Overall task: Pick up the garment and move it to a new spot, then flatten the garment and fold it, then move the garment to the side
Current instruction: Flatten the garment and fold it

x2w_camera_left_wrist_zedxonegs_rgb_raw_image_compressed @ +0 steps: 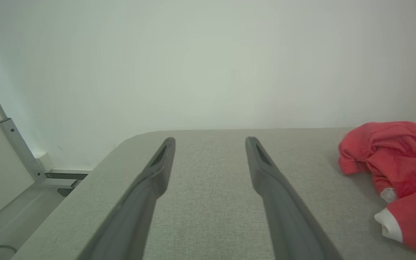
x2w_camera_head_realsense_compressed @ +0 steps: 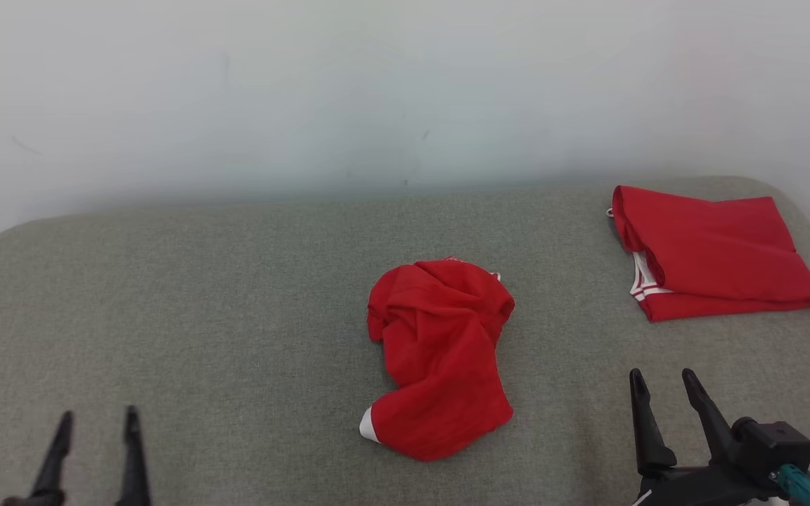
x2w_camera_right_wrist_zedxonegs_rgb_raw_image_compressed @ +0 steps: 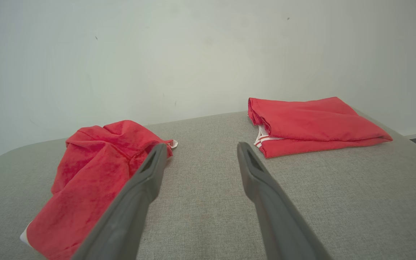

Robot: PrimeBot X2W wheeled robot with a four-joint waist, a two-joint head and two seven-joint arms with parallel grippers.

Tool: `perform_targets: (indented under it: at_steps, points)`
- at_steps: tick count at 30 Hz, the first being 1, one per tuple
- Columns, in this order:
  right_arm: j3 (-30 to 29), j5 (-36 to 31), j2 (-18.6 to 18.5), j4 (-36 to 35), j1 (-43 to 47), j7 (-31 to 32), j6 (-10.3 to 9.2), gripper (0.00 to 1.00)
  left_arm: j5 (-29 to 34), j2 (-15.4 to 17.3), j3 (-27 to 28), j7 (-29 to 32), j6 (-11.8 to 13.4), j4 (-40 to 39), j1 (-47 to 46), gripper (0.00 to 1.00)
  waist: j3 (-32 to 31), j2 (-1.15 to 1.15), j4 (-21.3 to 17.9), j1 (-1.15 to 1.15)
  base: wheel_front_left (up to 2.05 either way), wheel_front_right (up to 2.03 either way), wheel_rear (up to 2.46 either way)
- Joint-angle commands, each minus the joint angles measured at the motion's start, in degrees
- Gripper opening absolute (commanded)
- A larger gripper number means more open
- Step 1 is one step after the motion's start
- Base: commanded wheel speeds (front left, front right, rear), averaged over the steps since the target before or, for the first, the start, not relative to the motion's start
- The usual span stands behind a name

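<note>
A crumpled red garment (x2w_camera_head_realsense_compressed: 440, 358) with a white cuff lies in a heap at the middle of the grey padded table (x2w_camera_head_realsense_compressed: 236, 309). The same garment (x2w_camera_left_wrist_zedxonegs_rgb_raw_image_compressed: 399, 169) sits at the right edge of the left wrist view, and the garment (x2w_camera_right_wrist_zedxonegs_rgb_raw_image_compressed: 92, 180) lies left of the fingers in the right wrist view. My left gripper (x2w_camera_head_realsense_compressed: 98, 416) stands open at the lower left, well clear of the heap. At the lower right my right gripper (x2w_camera_head_realsense_compressed: 661, 377) is open too, empty, to the right of the heap. The left gripper (x2w_camera_left_wrist_zedxonegs_rgb_raw_image_compressed: 209, 141) and the right gripper (x2w_camera_right_wrist_zedxonegs_rgb_raw_image_compressed: 200, 147) both show only bare table between their fingers.
A second red garment (x2w_camera_head_realsense_compressed: 714, 249), folded flat with white striped trim, lies at the table's far right corner; the folded piece (x2w_camera_right_wrist_zedxonegs_rgb_raw_image_compressed: 312, 124) appears ahead and right in the right wrist view. A pale wall (x2w_camera_head_realsense_compressed: 377, 91) stands behind the table. The table's left edge drops to a metal frame (x2w_camera_left_wrist_zedxonegs_rgb_raw_image_compressed: 24, 151).
</note>
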Motion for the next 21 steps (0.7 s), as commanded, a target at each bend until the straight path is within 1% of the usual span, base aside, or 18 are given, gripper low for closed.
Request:
perform_targets:
  at_steps: [1,7,13,17,21]
  points:
    - [0.22,0.23,0.13,0.04,-0.2,-0.27,-0.16,1.0,-0.11,-0.23,-0.73,0.1,-0.47,0.2,-1.11,1.0,0.18,0.0,-0.22,0.0,0.0,0.0,0.0]
    - [1.09,0.31,0.12,0.13,-0.78,-0.43,-0.16,1.0,0.71,-2.69,-7.78,1.1,-4.8,3.41,-6.24,1.0,1.65,0.0,-2.13,0.0,0.0,0.0,0.0]
    - [0.9,0.46,0.12,0.29,-1.69,-0.77,-0.16,1.0,0.26,-6.21,-13.84,0.46,-8.99,10.69,-11.9,1.0,4.4,0.0,-5.25,0.0,0.0,0.0,0.0]
    - [0.85,0.79,0.13,0.43,-2.53,-1.33,-0.16,1.0,0.05,-7.6,-17.3,-0.43,-10.84,17.32,-15.28,1.0,6.56,0.0,-7.56,0.0,0.0,0.0,0.0]
    - [0.68,1.09,0.15,1.01,-3.28,-2.13,-0.16,1.0,-0.53,-8.76,-20.43,-1.03,-11.71,23.25,-17.5,1.0,7.98,0.0,-9.39,0.0,0.0,0.0,0.0]
